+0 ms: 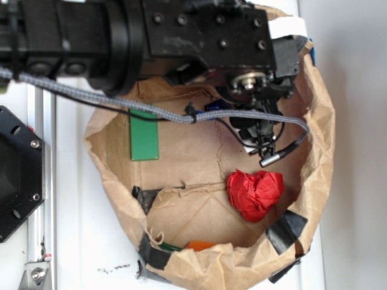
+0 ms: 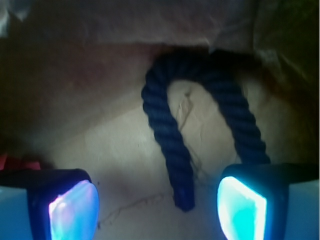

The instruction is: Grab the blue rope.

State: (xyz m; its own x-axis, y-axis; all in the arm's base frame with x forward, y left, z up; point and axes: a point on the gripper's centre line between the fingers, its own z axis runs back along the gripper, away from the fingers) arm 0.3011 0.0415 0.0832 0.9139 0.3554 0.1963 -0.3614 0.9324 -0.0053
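WidowX arm reaches down into a brown paper bag (image 1: 314,151), its gripper (image 2: 157,202) spread wide above the blue rope (image 2: 170,145).

In the wrist view the two pads (image 2: 75,210) stand well apart and empty; the rope lies on the bag floor in a U, one end between them, the other limb passing behind the right pad. From outside, the arm hides most of the rope; a green block (image 1: 144,135) and crumpled red cloth (image 1: 255,192) lie nearby.

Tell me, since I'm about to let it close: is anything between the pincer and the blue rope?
Nothing visible. The open pincer straddles one leg of the dark navy twisted U-shaped rope on bare brown paper.
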